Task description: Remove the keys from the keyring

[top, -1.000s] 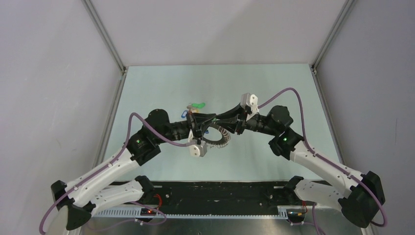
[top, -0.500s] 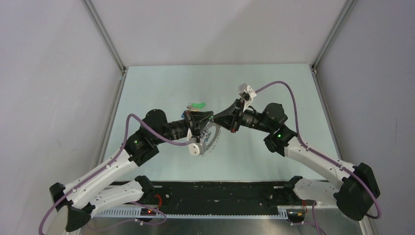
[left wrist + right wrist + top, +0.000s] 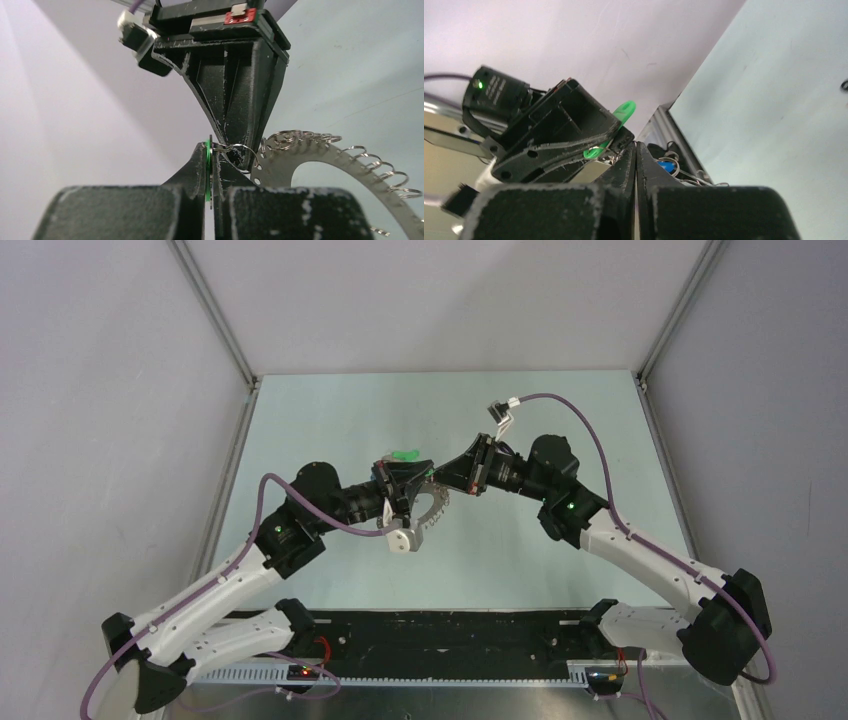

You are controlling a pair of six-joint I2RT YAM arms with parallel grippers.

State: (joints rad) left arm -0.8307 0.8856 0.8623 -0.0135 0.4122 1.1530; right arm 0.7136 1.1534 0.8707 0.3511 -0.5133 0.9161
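The keyring [image 3: 305,161] is a flat silver ring fringed with small wire loops, held tilted above the table; it also shows in the top view [image 3: 432,510]. My left gripper [image 3: 209,150] is shut on a green-tagged key [image 3: 206,170], which sticks out past its fingers in the right wrist view [image 3: 623,114]. A small wire loop [image 3: 240,149] joins that key to the keyring. My right gripper [image 3: 635,146] is shut, its tips meeting the left gripper's at the keyring's rim, where its grip is partly hidden. Both grippers, left [image 3: 405,488] and right [image 3: 443,482], meet at mid-table.
A blue-tagged key [image 3: 666,166] with loose wire rings hangs by the grippers. A green tag [image 3: 405,454] shows just beyond the left gripper. The aluminium frame rails [image 3: 232,455] and grey walls bound the mat on both sides.
The right arm has rolled. The keyring has shifted slightly left and farther back. The left gripper kept its hold.
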